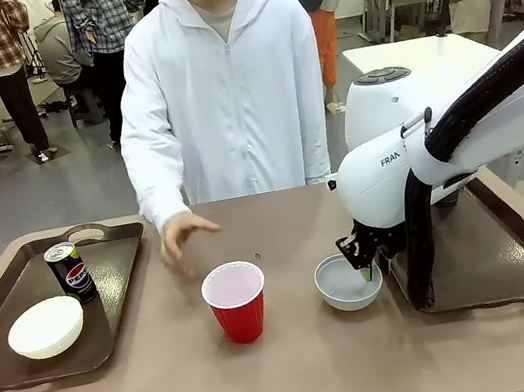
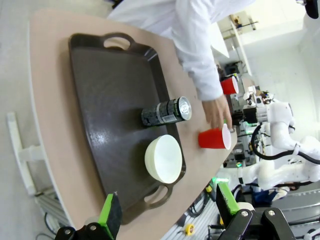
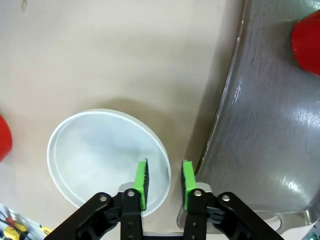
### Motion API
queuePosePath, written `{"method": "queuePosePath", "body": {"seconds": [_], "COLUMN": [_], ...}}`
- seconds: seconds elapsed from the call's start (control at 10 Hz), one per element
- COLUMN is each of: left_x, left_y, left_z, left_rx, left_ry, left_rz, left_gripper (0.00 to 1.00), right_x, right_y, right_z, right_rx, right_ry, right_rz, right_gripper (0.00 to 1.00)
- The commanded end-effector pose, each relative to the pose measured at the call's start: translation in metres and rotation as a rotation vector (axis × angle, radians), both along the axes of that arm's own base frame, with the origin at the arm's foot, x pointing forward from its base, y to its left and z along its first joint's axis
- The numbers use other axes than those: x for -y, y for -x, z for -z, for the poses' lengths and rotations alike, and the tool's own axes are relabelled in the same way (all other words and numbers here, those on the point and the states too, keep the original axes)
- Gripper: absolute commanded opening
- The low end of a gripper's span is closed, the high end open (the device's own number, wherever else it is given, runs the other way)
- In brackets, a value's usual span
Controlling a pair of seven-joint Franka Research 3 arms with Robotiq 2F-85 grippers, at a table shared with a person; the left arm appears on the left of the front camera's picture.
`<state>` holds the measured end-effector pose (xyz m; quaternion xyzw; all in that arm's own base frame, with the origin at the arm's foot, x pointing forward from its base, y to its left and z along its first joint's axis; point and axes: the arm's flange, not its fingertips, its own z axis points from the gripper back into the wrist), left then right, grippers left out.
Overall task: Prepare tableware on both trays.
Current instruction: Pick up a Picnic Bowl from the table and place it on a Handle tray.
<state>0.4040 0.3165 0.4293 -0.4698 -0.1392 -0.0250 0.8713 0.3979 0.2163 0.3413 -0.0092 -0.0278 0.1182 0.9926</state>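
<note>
The pale grey-blue bowl [image 1: 344, 285] [image 3: 100, 150] rests on the tabletop just left of the right tray [image 1: 502, 260] [image 3: 270, 125]. My right gripper [image 1: 365, 264] [image 3: 165, 164] is closing on its rim, one finger inside and one outside. One red cup [image 1: 237, 302] [image 2: 214, 138] stands mid-table; another red cup [image 3: 307, 40] sits on the right tray. The left tray [image 1: 14, 285] [image 2: 110, 90] carries the Pepsi can [image 1: 70, 272] [image 2: 167, 111] and the white bowl [image 1: 47, 327] [image 2: 164, 158]. My left gripper [image 2: 169, 210] hangs open high above that tray. The second can is out of view.
The person stands at the far side, a hand [image 1: 182, 232] [image 2: 217, 110] held above the table just behind the middle red cup. My right arm's white body [image 1: 390, 173] covers part of the right tray.
</note>
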Motion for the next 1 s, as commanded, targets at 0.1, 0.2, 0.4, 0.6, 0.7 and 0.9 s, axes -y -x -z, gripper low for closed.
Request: {"method": "queuePosePath", "body": {"seconds": [0.1,0.2,0.4,0.6,0.7,0.9], "left_x": [0.001,0.001,0.001,0.001,0.001,0.001], "left_y": [0.003,0.003,0.003,0.003,0.003,0.003], "left_z": [-0.001,-0.001,-0.001,-0.001,-0.001,-0.001], "left_rx": [0.007,0.007,0.007,0.007,0.007,0.007], "left_ry": [-0.001,-0.001,-0.001,-0.001,-0.001,-0.001], "left_rz": [-0.002,-0.002,-0.002,-0.002,-0.002,-0.002], "left_gripper": [1.00,1.00,1.00,1.00,1.00,1.00], "right_x": [-0.001,0.000,0.002,0.002,0.007,0.029], "right_y": [-0.004,-0.004,0.001,0.025,0.042,0.060], "right_z": [-0.004,-0.005,-0.014,-0.050,-0.078,-0.116], "right_rx": [-0.005,-0.005,-0.003,-0.042,-0.028,0.027], "right_ry": [-0.032,-0.037,-0.053,-0.055,-0.050,-0.030], "right_rz": [-0.016,-0.016,-0.032,-0.069,-0.081,-0.076], "right_gripper": [0.00,0.00,0.00,0.00,0.00,0.00]}}
